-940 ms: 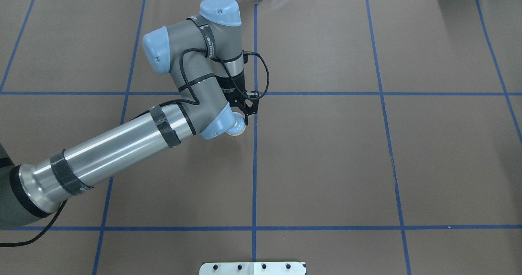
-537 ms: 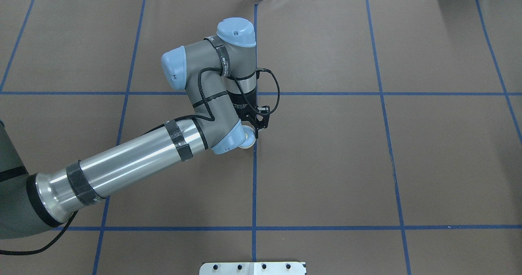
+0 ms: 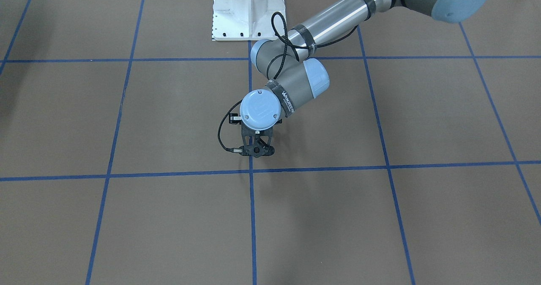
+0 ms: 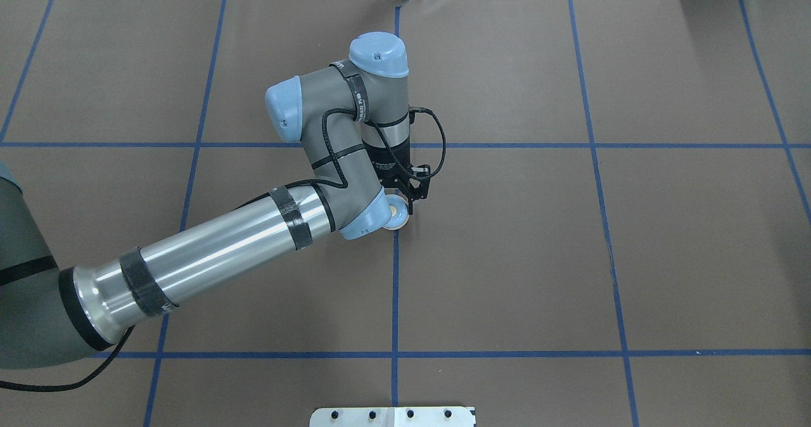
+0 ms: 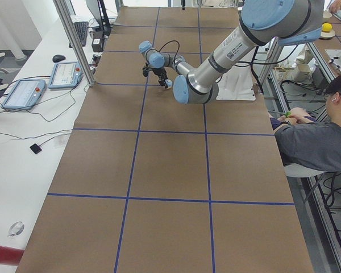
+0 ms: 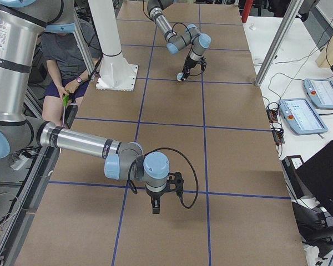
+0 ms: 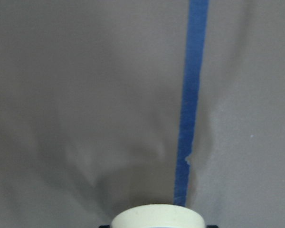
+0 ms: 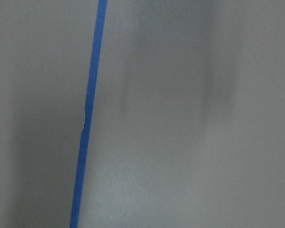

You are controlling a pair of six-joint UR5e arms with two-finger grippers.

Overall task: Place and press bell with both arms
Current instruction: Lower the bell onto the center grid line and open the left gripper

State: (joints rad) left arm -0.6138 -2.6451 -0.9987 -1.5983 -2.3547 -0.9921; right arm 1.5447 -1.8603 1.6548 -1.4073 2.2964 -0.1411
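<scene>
Holding bell [image 4: 397, 214] clamped in left gripper [image 3: 255, 149] at centre line [image 4: 395, 275], release and press both pending; right gripper [image 6: 155, 206] opening: can't tell.

We note tabletop [image 4: 507, 256] cover – matt brown, paper-like, faintly creased. Its blue tape lines [image 4: 394, 287] smooth, one edge nicked. On left arm [image 4: 215, 249] tube polished glossy metal, housings matt grey, caps light-blue plastic. On bell [image 4: 398, 218] rim cream, smooth – plastic, we think. White pedestal [image 3: 247, 10] painted metal.
</scene>
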